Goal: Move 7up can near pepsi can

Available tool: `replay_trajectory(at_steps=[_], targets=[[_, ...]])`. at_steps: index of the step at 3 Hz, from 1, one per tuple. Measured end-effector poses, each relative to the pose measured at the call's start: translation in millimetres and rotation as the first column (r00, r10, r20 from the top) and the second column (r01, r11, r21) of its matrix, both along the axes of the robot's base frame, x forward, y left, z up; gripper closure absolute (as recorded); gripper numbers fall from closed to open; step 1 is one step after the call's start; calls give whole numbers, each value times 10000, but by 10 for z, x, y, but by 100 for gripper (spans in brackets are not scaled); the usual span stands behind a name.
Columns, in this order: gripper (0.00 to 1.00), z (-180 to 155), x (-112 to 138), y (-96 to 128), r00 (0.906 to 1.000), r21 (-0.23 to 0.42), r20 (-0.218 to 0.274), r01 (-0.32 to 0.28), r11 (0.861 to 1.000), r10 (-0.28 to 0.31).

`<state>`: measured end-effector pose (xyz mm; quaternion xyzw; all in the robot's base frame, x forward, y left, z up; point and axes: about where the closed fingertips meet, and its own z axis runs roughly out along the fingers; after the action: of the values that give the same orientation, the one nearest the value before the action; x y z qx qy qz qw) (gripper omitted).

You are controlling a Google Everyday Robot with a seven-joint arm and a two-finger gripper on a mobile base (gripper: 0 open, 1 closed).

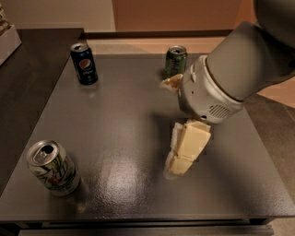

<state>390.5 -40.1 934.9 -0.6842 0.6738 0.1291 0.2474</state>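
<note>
1. The 7up can [51, 168] is standing upright well to the left of the gripper, at the near left corner of the dark table [124, 115]
2. The pepsi can [84, 63] is standing upright left of and far beyond the gripper, well apart from the 7up can
3. A dark green can [175, 61] is standing beyond the gripper
4. The gripper [177, 167] is hanging over the table, right of centre; it is spread wide

1. Indoor room, kind uncertain: dark grey flat-topped table [115, 115], tan floor [133, 44] and brown wall [175, 14] behind the cream gripper [177, 166].
2. Dark counter [27, 60] left of gripper, which hangs over table.
</note>
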Motion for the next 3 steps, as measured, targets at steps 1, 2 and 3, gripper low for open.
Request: replay_trajectory(at_steps=[1,2,3], targets=[[0,-125,-38,456,9986,686,-67,-523,9963,529],[0,-228,-102,863,9935,1228,-312,-1046,9869,1092],[0,-355,-201,1237,9839,1851,-531,-1583,9699,1707]])
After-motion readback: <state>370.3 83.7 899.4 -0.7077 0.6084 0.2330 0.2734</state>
